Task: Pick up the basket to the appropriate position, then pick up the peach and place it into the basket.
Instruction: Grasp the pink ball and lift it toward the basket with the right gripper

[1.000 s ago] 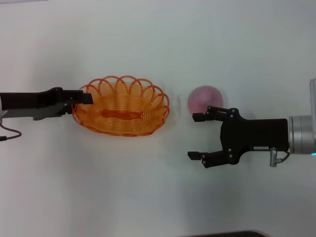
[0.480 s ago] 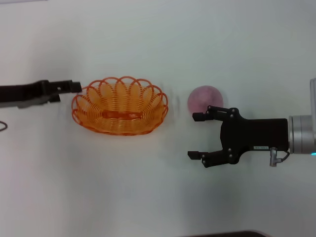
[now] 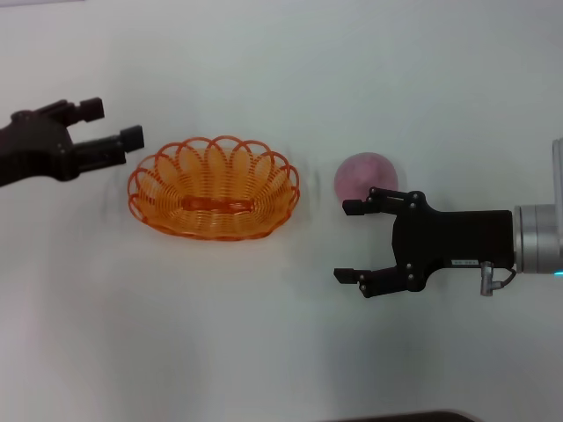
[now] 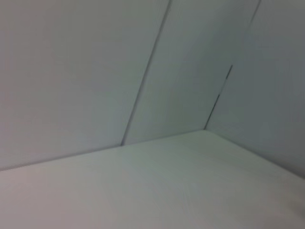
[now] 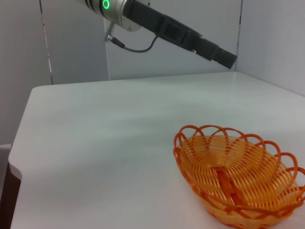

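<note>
**Basket set on the bench, both grippers released**

The basket [image 3: 214, 188] rests upright on the white bench [image 3: 264, 334], left of centre, empty, its orange bottom strip visible. The left gripper [image 3: 110, 123] hangs just beside the basket's left rim, towards the bench's left edge, raised clear of it, fingers spread and holding nothing. The peach [image 3: 365, 177] lies on the bench to the basket's right, apart from it. The right gripper [image 3: 352, 242] sits towards the right edge, jaws wide apart and empty, its farther fingertip overlapping the peach's near side; contact cannot be judged.
</note>
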`<state>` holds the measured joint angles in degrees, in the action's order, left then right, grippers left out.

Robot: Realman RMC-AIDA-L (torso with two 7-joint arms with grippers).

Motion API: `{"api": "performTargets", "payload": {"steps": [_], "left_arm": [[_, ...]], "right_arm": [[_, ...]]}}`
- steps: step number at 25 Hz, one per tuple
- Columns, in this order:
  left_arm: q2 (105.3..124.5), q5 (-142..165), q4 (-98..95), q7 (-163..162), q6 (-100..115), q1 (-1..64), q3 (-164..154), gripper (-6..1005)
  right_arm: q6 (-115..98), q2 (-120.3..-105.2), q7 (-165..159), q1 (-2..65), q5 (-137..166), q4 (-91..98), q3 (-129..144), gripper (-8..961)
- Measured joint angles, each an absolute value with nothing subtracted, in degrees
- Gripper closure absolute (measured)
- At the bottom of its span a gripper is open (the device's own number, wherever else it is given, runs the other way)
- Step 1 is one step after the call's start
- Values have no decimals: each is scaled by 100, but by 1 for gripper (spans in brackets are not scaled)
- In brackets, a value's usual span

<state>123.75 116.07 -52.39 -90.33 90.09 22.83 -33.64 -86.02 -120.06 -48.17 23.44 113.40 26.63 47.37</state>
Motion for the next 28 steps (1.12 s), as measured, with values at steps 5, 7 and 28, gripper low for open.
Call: {"api": "performTargets", "payload": {"steps": [5,7,28], "left_arm": [[12374,11821,-5216,-8748,9056,2311,-3406,118],[12375,11864,-5227,-8517,9255,2230,-3398,118],[12397,12428,-5049,-7290,9740,1561,-3171,126]], "right_arm": [[-8599,-12005,-4808,2350,11345,2663,4737,7],[-8598,-12005,-4799,2354,11345,2663,4737,8],[-8640,-12006,-4775,2315,11337,2663,4728,8]]}}
